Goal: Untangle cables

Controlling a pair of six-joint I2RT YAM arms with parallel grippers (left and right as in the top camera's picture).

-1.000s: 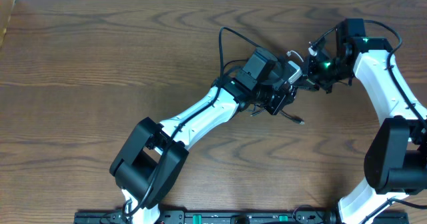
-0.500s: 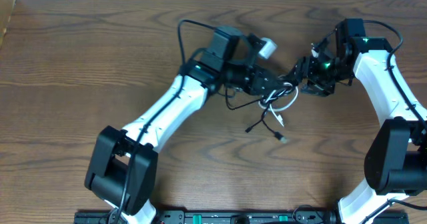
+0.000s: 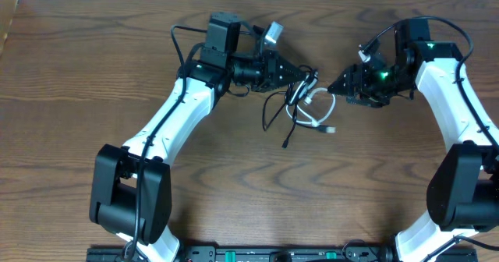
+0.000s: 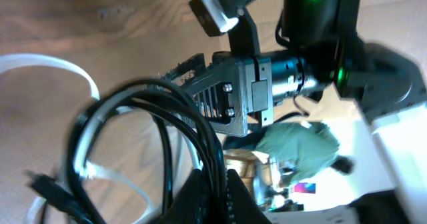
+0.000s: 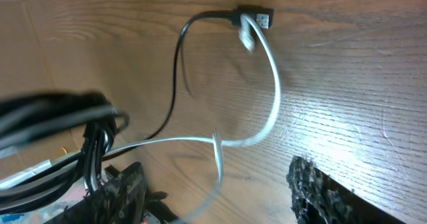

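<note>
In the overhead view my left gripper (image 3: 309, 76) is shut on the cables, a small bundle held high above the table's middle. The black cable (image 3: 270, 110) hangs in loops, its plug end in the air above the wood. The white cable (image 3: 328, 106) curves right toward my right gripper (image 3: 334, 86), which stands open. In the left wrist view black strands (image 4: 200, 137) run down into my shut gripper (image 4: 215, 187), with the white cable (image 4: 80, 84) at the left. In the right wrist view the white cable (image 5: 275, 97) loops between the spread fingers of my right gripper (image 5: 213, 181). The black cable (image 5: 175, 77) lies beyond it.
The brown wooden table (image 3: 93, 83) stretches left of the arms, with a pale wall strip along its far edge. Thick black arm wires (image 3: 183, 40) arch over my left wrist, and others loop above my right arm (image 3: 390, 32).
My right gripper has opened. My left arm has swung left and back with the bundle, so the cables now hang between the two grippers.
</note>
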